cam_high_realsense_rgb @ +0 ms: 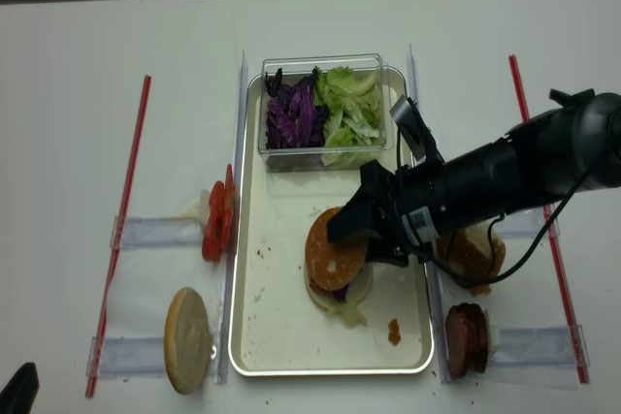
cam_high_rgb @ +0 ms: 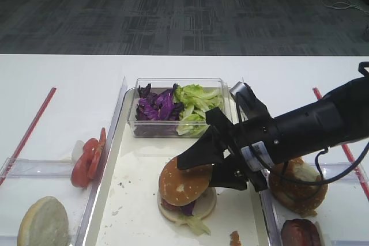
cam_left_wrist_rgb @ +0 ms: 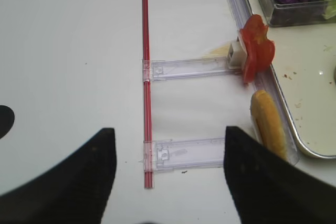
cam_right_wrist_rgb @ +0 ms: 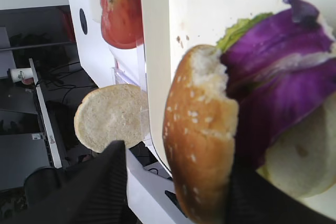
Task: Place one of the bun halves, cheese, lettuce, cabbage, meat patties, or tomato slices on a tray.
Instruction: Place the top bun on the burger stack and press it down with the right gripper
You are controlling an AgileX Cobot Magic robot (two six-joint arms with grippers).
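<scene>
In the first high view, my right pincer (cam_high_rgb: 206,170) sits in the lower middle of the frame, its two dark fingers part open on either side of the rim of the seeded bun top (cam_high_rgb: 183,181). The bun rests on a stack of cabbage, lettuce and a pale bottom bun on the tray (cam_high_rgb: 144,211), so I judge the placing done and the grip released. The clear tub (cam_high_rgb: 176,108) of purple cabbage (cam_high_rgb: 154,108) and lettuce (cam_high_rgb: 196,105) stands at the upper end of the tray.

My right wrist view fills with the bun top, tilted, torn white at its upper edge, a purple cabbage leaf (cam_right_wrist_rgb: 283,77) bulging out at its right. My fingers (cam_right_wrist_rgb: 100,187) show as dark shapes at the bottom, one to each side of the bun; the right one looks close to its crust, though I cannot tell if it touches.

My left wrist view shows the left pincer (cam_left_wrist_rgb: 168,182) open and empty above the bench (cam_left_wrist_rgb: 68,51), with the tomato slices (cam_left_wrist_rgb: 256,51) upright at the upper right.

In the second high view the stack (cam_high_realsense_rgb: 337,261) lies mid-tray, and a meat patty (cam_high_realsense_rgb: 466,338) waits at the lower right.

The risk I see: the bun sits tilted on loose leaves, so if I pull back sideways and a finger drags the crust, the top could slide off or the stack could topple.
</scene>
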